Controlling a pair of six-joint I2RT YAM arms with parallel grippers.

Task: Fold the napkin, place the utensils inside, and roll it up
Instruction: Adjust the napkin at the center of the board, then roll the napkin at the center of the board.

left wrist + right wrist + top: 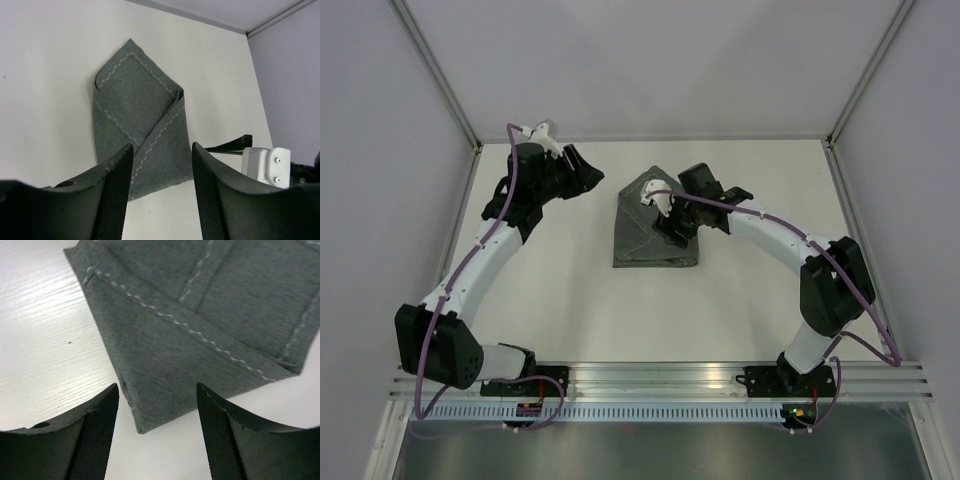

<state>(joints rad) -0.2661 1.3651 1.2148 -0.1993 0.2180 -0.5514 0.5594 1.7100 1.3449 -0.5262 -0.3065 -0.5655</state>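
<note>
Right wrist view is showing the right end effector (157, 390) hovering with jaws apart, gripping nothing, just above the folded napkin (200, 325) lying on the white counter (45, 340), probably leaving the fold free to settle. The left end effector (162, 150) is hanging likewise apart, beside the napkin. No utensils are showing; overhead, the right arm is hiding part of the napkin.

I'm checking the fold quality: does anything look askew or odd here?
The napkin is folded lopsidedly: its flaps cross at an angle, leaving a pointed top and uneven edges instead of a neat rectangle. No utensils show in any view.
</note>
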